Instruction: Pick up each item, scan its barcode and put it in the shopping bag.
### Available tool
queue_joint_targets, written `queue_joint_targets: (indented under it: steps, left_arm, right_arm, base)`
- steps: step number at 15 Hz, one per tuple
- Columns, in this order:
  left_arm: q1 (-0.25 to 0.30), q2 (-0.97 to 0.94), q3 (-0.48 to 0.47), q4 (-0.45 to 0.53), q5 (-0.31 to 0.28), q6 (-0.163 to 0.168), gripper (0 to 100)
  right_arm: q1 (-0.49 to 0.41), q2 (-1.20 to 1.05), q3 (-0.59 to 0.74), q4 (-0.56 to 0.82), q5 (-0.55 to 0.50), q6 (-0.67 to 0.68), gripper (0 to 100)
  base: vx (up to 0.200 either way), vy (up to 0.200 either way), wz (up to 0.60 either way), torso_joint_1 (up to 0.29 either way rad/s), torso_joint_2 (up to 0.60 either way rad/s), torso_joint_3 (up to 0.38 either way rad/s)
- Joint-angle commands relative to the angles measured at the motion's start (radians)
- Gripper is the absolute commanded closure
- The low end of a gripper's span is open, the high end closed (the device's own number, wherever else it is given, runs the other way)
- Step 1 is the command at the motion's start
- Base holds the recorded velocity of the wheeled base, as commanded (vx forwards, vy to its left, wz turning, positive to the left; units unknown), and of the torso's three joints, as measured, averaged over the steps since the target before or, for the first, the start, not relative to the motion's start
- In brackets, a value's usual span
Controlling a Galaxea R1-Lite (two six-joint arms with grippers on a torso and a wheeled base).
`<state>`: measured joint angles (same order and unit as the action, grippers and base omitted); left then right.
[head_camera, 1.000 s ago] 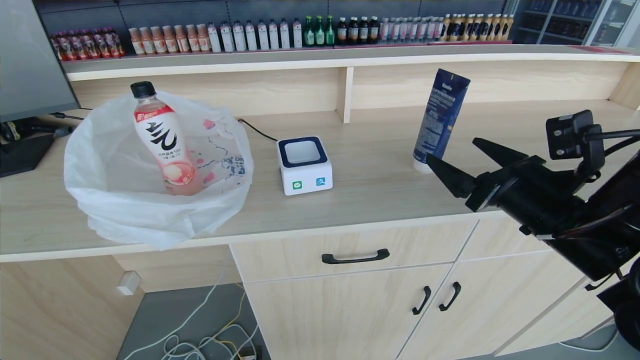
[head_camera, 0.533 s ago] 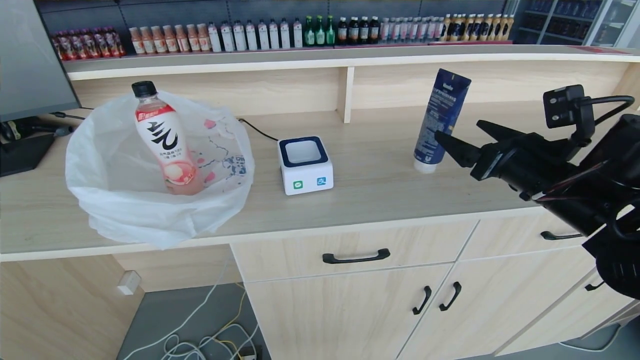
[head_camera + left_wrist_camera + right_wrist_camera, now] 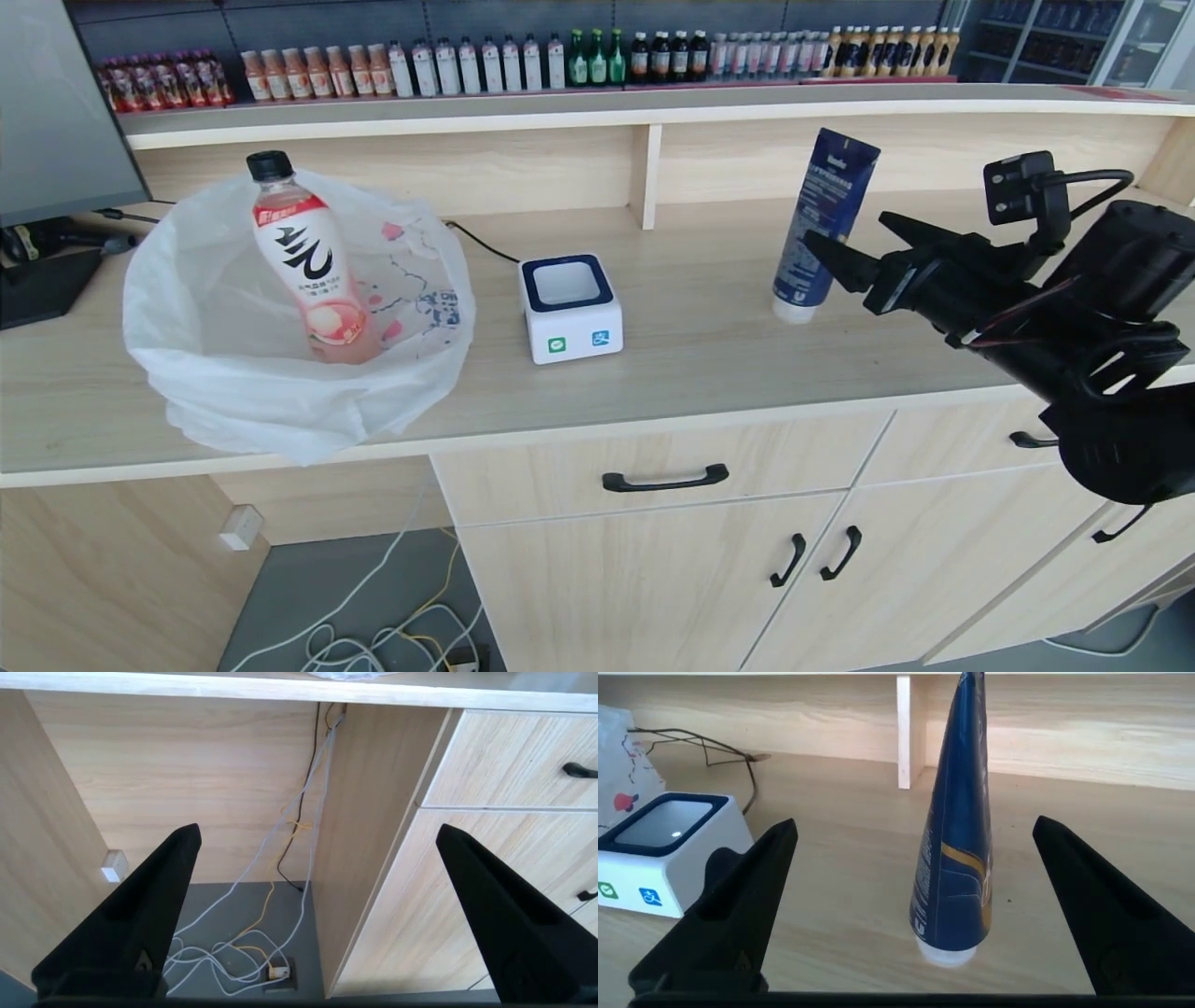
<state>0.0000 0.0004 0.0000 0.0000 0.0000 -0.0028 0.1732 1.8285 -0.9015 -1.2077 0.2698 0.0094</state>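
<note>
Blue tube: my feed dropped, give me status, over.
Right tool open, facing the blue tube, no contact. Tube upright on the counter, cap down. Left tool open, low beside the cabinets. Nothing in the way.

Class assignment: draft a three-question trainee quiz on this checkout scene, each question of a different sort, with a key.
1. True or false: the bottle is inside the bag.
2. What sits on the counter between the bag and the tube? A. scanner B. basket C. cup
3. Fill in: the right gripper faces the tube with its jaws ____.
Key: 1 true; 2 A; 3 open.
</note>
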Motion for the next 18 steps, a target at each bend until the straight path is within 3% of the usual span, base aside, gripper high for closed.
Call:
queue_joint_targets:
  steps: [1, 13, 18]
  left_arm:
    - [0.000, 0.000, 0.000, 0.000, 0.000, 0.000, 0]
    - [0.000, 0.000, 0.000, 0.000, 0.000, 0.000, 0]
    - [0.000, 0.000, 0.000, 0.000, 0.000, 0.000, 0]
  right_arm:
    - [0.000, 0.043, -0.037, 0.003, 0.000, 0.000, 0]
    - [-0.014, 0.202, -0.244, 0.037, -0.003, -0.002, 0]
    - [-0.012, 0.222, -0.409, 0.209, -0.006, -0.003, 0]
  base:
    - [0.000, 0.000, 0.00, 0.000, 0.00, 0.000]
    - [0.000, 0.000, 0.00, 0.000, 0.00, 0.000]
    - [0.000, 0.000, 0.00, 0.000, 0.00, 0.000]
